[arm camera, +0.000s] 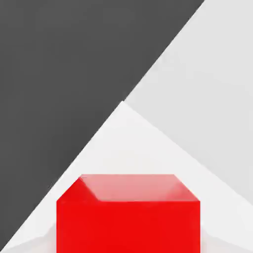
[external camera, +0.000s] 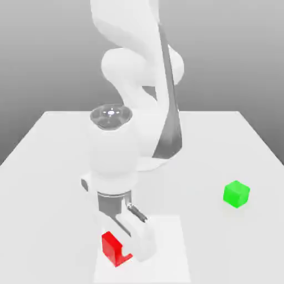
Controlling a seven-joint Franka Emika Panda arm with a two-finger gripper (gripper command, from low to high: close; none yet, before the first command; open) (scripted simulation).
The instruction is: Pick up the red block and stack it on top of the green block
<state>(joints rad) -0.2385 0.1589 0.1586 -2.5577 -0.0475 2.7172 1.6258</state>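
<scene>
A white robot arm's two-finger gripper [external camera: 128, 247] stands low over the white counter [external camera: 233, 144], its fingers [external camera: 140, 236] closed on the small, glossy bright red cube [external camera: 113, 248] near the counter's front edge. The grasp step of the stacking task appears to be in hand: the red cube sits between the fingers, seemingly still resting on the counter, though the exterior view leaves any gap beneath it hard to judge. The hand view shows the red cube [arm camera: 128, 220] close up, its top face catching the light.

The small, plain bright green cube [external camera: 237, 194], the target, sits well apart from the red cube, toward the exterior view's right and farther back on the counter, nothing on top of it.

The next move likely calls for a straight lift clear of the counter, a carry across to the green cube, and a level descent so the faces meet squarely.

Being a cube, the red block has no long axis; it stands upright, flat on one face, turned slightly so one corner angles toward the exterior camera.
</scene>
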